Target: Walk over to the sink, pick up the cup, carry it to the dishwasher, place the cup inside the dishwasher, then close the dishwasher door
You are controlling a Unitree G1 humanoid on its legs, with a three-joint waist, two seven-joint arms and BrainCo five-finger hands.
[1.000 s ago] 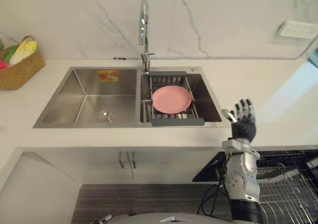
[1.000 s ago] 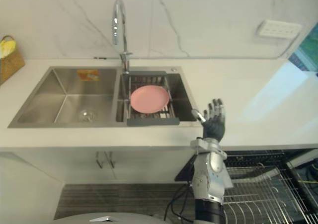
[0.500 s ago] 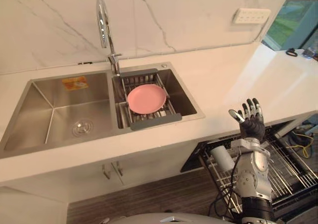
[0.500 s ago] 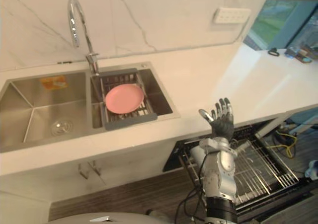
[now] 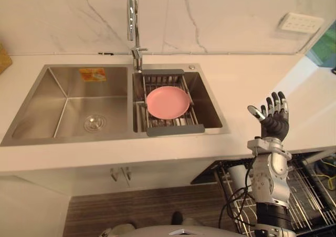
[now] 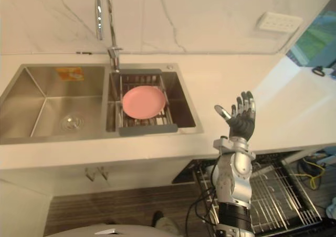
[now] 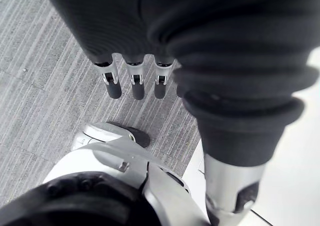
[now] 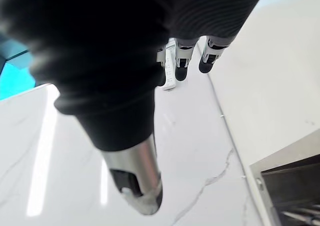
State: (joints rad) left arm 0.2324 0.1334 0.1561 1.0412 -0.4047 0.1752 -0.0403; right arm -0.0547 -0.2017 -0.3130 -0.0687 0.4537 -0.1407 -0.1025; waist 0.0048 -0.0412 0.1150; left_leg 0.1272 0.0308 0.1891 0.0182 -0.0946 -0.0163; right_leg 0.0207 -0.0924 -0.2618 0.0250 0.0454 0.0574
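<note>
Here | white counter (image 5: pixel 252 79) | steel sink (image 5: pixel 102 98) | marble wall (image 5: pixel 236 16) | striped floor (image 5: pixel 147 213)

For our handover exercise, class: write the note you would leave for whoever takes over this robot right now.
Left hand: open, empty, hanging over the floor.
Right hand: open, empty, raised above the counter edge.
Cup: a pale cup-like thing lies in the pulled-out dishwasher rack beside the right arm.
Sink: holds a pink plate.
Done: nothing placed yet. Left: move the plate from the sink to the rack, close the dishwasher.
</note>
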